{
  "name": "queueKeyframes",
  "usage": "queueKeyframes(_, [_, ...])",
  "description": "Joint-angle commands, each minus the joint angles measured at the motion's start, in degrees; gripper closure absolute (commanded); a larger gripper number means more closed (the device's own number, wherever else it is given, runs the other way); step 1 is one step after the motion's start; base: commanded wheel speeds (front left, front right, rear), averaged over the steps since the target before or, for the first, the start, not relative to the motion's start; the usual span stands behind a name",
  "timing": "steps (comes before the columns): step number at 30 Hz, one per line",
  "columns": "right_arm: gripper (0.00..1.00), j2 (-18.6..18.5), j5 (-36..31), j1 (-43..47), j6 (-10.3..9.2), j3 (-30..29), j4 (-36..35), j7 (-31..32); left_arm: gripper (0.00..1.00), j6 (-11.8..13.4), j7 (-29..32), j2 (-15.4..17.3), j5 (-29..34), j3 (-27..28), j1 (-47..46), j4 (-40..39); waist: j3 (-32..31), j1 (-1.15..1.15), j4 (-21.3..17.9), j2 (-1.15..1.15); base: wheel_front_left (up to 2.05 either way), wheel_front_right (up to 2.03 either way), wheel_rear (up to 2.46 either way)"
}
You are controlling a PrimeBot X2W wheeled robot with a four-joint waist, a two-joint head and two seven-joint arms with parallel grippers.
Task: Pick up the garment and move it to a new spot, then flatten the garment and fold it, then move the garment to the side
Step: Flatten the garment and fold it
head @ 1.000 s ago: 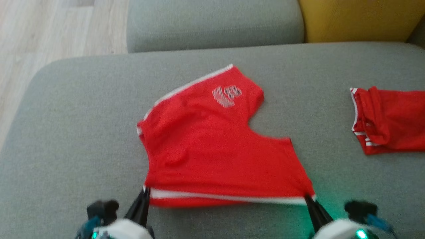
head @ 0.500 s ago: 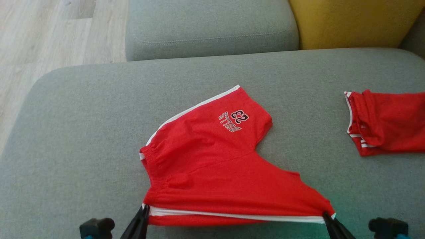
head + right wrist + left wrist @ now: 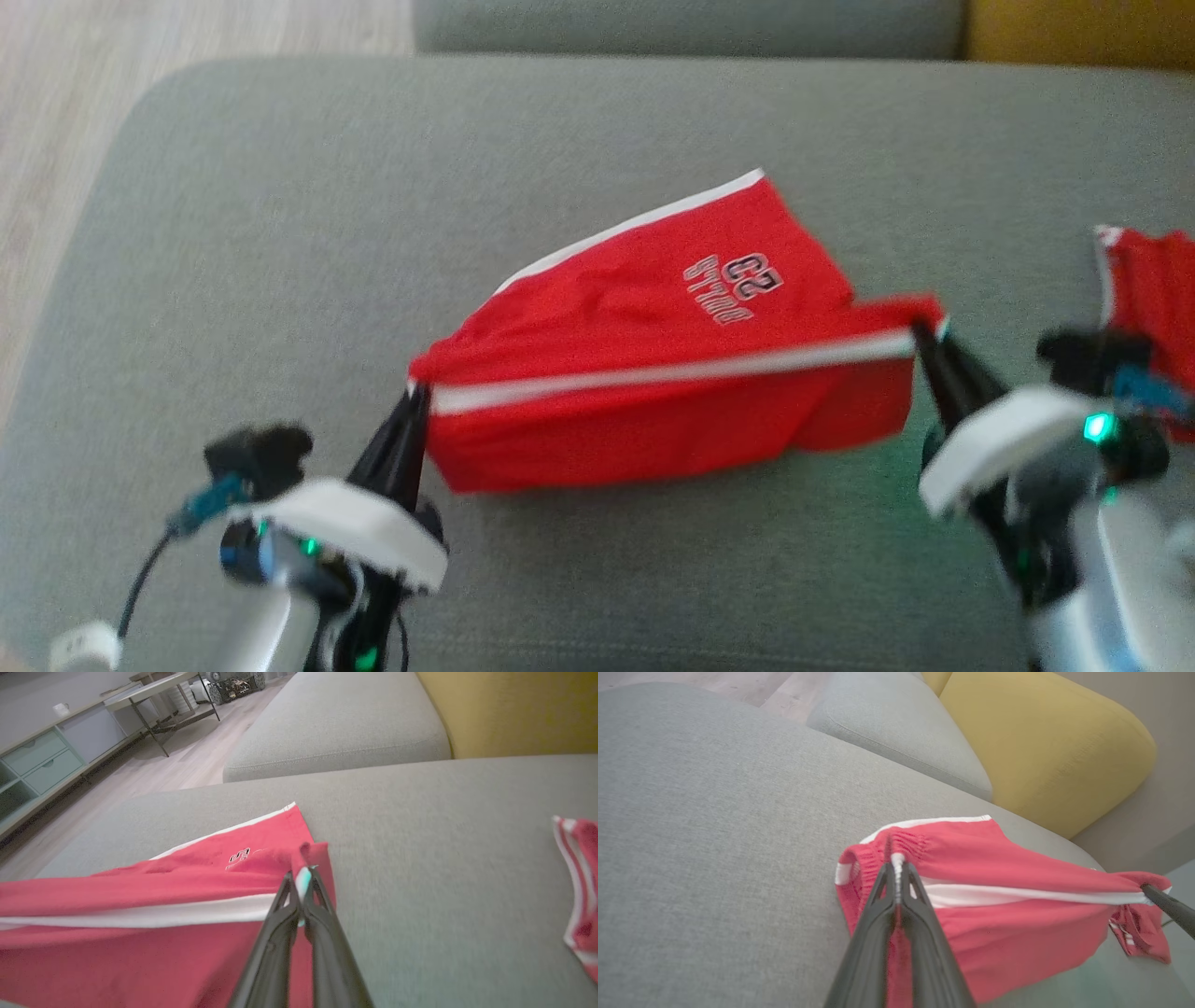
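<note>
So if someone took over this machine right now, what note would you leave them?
Left gripper: shut on shorts, at the waistband corner.
Right gripper: shut on the other end of the white-striped edge.
Shorts: that edge lifted and taut between the two, the far leg resting on the grey cushion. Another red garment lies to the right.
Done: pickup, laying flat. Left: finish this fold, move aside.

Obscured items
Right side of cushion [image 3: 280,233]: second red garment [image 3: 1144,280] cropped by frame, partly behind right gripper [image 3: 924,329]; head view blurred
</note>
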Motion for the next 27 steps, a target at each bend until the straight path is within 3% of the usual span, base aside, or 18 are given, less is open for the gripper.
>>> queueKeyframes(1, [1.0, -1.4, 0.8, -5.5, -0.05, 1.5, 0.2, -0.4, 1.0, -0.6, 0.1, 0.2, -0.4, 2.5, -4.4, -0.2, 4.2, 0.0, 3.6, 0.0, 0.0, 0.0, 0.0])
queueKeyframes(10, [1.0, -4.2, 3.9, -26.1, -0.05, 4.8, 20.9, -2.9, 1.0, -4.2, -1.1, -3.1, -1.1, 0.7, -18.9, 12.2, 8.8, 0.0, 7.5, 0.0, 0.0, 0.0, 0.0])
queueKeyframes(19, [1.0, -4.3, 5.8, -35.7, -0.05, 6.2, 37.6, -7.6, 1.0, -6.0, -3.7, -5.3, -3.9, -0.8, -26.5, 23.7, 10.2, 0.0, 8.8, 0.0, 0.0, 0.0, 0.0])
queueKeyframes(20, [0.91, -4.2, 6.1, -36.5, -0.05, 6.5, 39.0, -8.5, 1.0, -6.3, -3.9, -5.4, -4.4, -1.1, -27.1, 25.0, 10.3, 0.0, 8.7, 0.0, 0.0, 0.0, 0.0])
queueKeyframes(21, [0.51, -4.1, 6.5, -37.1, -0.05, 6.9, 40.2, -9.6, 0.99, -6.7, -4.0, -5.5, -4.9, -1.5, -27.5, 26.3, 10.3, 0.0, 8.7, 0.0, 0.0, 0.0, 0.0])
queueKeyframes(22, [0.0, -3.9, 6.8, -37.6, -0.05, 7.5, 41.2, -10.6, 0.69, -7.0, -4.1, -5.6, -5.4, -1.8, -27.9, 27.4, 10.3, 0.0, 8.6, 0.0, 0.0, 0.0, 0.0])
queueKeyframes(23, [0.0, -3.8, 7.1, -38.0, -0.05, 8.3, 41.9, -11.8, 0.38, -7.2, -4.5, -5.6, -5.8, -2.1, -28.2, 28.3, 10.3, 0.0, 8.4, 0.0, 0.0, 0.0, 0.0])
queueKeyframes(24, [0.0, -3.7, 7.5, -38.1, -0.05, 9.1, 42.3, -13.1, 0.0, -7.4, -4.9, -5.7, -6.4, -2.2, -28.4, 29.1, 10.2, 0.0, 8.3, 0.0, 0.0, 0.0, 0.0])
queueKeyframes(27, [0.0, -3.9, 8.5, -37.6, -0.05, 11.8, 42.5, -18.0, 0.0, -8.2, -5.7, -5.8, -8.4, -2.6, -28.1, 30.9, 9.5, 0.0, 7.6, 0.0, 0.0, 0.0, 0.0])
